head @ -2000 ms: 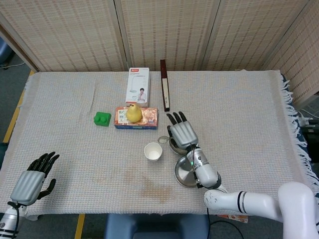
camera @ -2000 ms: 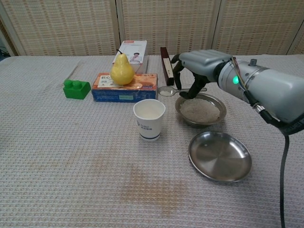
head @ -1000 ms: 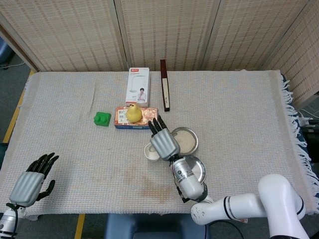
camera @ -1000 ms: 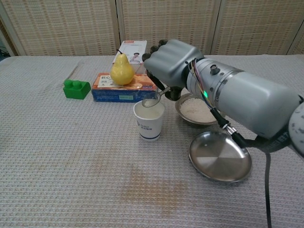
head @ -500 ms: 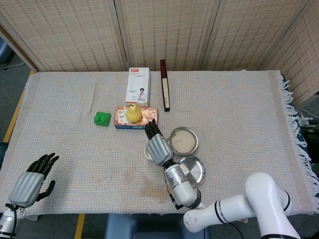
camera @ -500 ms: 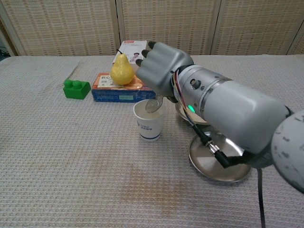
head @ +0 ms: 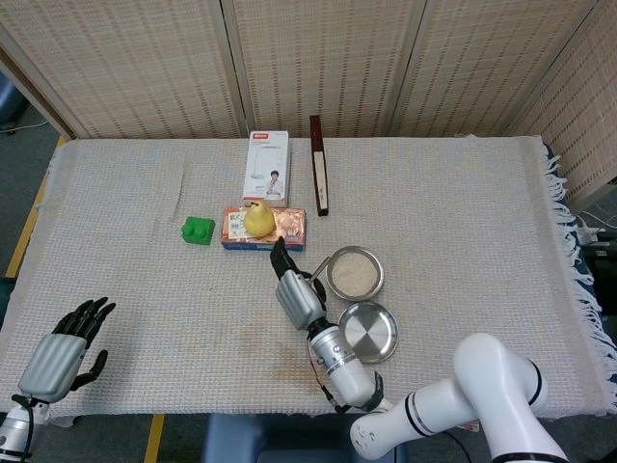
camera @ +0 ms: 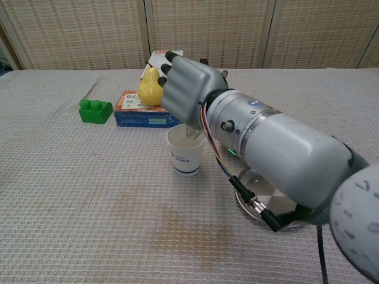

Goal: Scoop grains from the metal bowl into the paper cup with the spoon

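My right hand [camera: 186, 89] grips the spoon [camera: 192, 132] and holds it tipped over the mouth of the white paper cup [camera: 186, 155]. In the head view that hand [head: 295, 290] covers the cup. The metal bowl [head: 354, 273] with pale grains sits just right of the hand; in the chest view my forearm hides it. Whether the spoon still carries grains cannot be made out. My left hand [head: 60, 349] rests at the table's near left corner, fingers apart, holding nothing.
An empty metal plate [head: 369, 332] lies in front of the bowl. Behind the cup, a yellow pear [camera: 151, 87] stands on a flat snack box [camera: 142, 108]. A green brick [camera: 95, 110], a white carton [head: 266, 168] and a dark slat [head: 318, 164] lie further back.
My right hand has carried the spoon left from the grain bowl to above the cup and tipped it there. The left hand has stayed put.
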You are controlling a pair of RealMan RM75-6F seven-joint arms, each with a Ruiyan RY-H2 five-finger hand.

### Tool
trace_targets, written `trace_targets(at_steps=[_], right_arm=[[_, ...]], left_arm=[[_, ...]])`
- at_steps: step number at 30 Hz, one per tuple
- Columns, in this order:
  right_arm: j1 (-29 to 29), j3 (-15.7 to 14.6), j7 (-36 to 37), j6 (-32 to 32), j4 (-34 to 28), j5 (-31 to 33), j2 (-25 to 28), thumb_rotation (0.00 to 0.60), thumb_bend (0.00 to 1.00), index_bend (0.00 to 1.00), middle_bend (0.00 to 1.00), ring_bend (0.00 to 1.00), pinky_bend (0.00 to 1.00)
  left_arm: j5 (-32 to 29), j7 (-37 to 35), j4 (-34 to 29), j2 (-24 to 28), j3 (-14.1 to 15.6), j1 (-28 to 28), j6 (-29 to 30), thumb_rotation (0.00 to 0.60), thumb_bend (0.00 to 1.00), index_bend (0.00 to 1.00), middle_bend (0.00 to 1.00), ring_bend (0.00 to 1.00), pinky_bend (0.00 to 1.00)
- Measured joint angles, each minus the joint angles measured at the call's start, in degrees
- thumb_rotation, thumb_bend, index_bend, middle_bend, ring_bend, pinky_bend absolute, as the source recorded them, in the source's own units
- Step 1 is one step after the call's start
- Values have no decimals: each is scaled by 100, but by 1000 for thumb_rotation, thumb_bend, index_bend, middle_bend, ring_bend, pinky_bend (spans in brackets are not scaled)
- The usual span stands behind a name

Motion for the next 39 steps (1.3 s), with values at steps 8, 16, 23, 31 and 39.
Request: trace_targets(at_steps=[8,16,23,31,39], right_arm=[[46,-162,-127,-23,223,-301,-123,600,385,692,68,0,0],[-2,-204,-196,-47,264,-383,-119,600,386,692,68,0,0],[-49,-202,-67,-114,265,-479,-110,600,386,694,68,0,0],[-545,56,950,321,-157,-596,9,600,385,693,70,0,0],[-1328,40,2772,617,-734,-1041,604,600,385,691,87,0,0]], left_arm=[[-5,-21,6,7,-6,-1,3,600,501,0,0,0,169],[-2,-3,12,-4,-2,-7,-12,600,501,0,0,0,170],[10,54,-11,-17,5,7,9,600,500,0,0,0,172],[-11,38,-7,3,0,32,44,600,500,0,0,0,173],[20,90,-32,-4,11,44,64,600,501,0,0,0,178]])
